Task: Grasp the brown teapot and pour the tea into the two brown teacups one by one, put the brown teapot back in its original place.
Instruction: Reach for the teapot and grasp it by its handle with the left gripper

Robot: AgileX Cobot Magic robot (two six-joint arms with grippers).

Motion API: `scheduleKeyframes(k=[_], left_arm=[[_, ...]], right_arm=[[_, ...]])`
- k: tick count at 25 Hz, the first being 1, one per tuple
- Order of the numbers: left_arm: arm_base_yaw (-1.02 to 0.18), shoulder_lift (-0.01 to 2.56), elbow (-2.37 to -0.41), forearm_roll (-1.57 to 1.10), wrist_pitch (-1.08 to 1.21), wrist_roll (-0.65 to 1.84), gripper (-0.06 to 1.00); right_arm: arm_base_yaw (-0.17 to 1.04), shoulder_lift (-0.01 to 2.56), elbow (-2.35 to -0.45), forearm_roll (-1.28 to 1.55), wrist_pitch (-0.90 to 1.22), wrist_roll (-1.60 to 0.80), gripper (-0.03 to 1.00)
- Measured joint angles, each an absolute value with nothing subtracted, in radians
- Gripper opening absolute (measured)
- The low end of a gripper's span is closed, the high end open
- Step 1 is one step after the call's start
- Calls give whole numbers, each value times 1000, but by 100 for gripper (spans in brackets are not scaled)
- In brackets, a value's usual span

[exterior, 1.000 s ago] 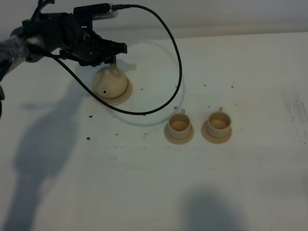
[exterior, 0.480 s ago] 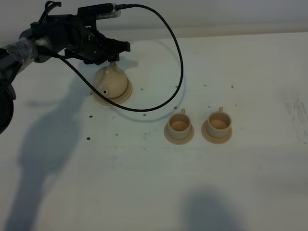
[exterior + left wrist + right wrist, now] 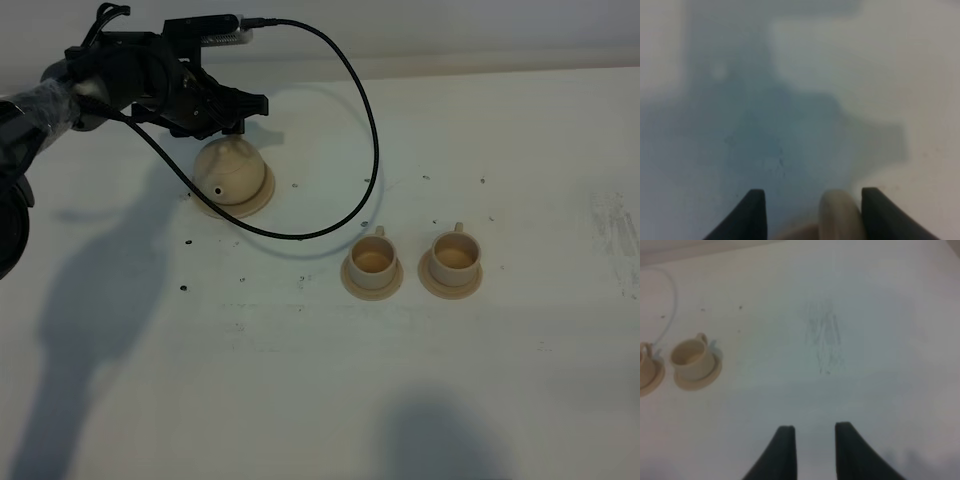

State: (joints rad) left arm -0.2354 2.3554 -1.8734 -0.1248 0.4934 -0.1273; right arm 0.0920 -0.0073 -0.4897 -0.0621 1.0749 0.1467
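At the far left of the table (image 3: pixel 330 400): the brown teapot (image 3: pixel 230 175), upright on the wide saucer (image 3: pixel 262 196), spout turned toward the near left. Directly above its far side, the left gripper (image 3: pixel 238 112), at the end of the arm from the left. In the left wrist view, both dark fingers (image 3: pixel 754 215) clearly apart, with the pale loop handle of the teapot standing between them. Handle just beside one finger and well clear of the other, so not clamped. Contact with the closer finger impossible to tell, picture too blurred.

Nearer and to the right of the teapot, about the middle of the table: the left teacup (image 3: pixel 372 260) and the right teacup (image 3: pixel 455 254). Side by side but not touching, each upright on its own small saucer (image 3: pixel 352 282), little handles pointing to the far side. Inside of both a darker tan; whether liquid, cannot tell.

From the left arm, a black cable (image 3: pixel 370 120) in a wide loop over the table, passing between teapot and left teacup.

Shown only by its own wrist camera, the right gripper (image 3: pixel 814 429) — fingers drawn together, nothing held. Hovers over bare table with faint grey scuff marks (image 3: pixel 826 340), well apart from the right teacup.
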Motion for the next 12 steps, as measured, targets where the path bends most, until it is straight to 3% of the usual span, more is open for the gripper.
scheduleKeyframes(k=[12], left_arm=[[-235,2355,-1873,-73,479,-127,4]], right_arm=[[92,-7,-490,-62,1075,147,22]])
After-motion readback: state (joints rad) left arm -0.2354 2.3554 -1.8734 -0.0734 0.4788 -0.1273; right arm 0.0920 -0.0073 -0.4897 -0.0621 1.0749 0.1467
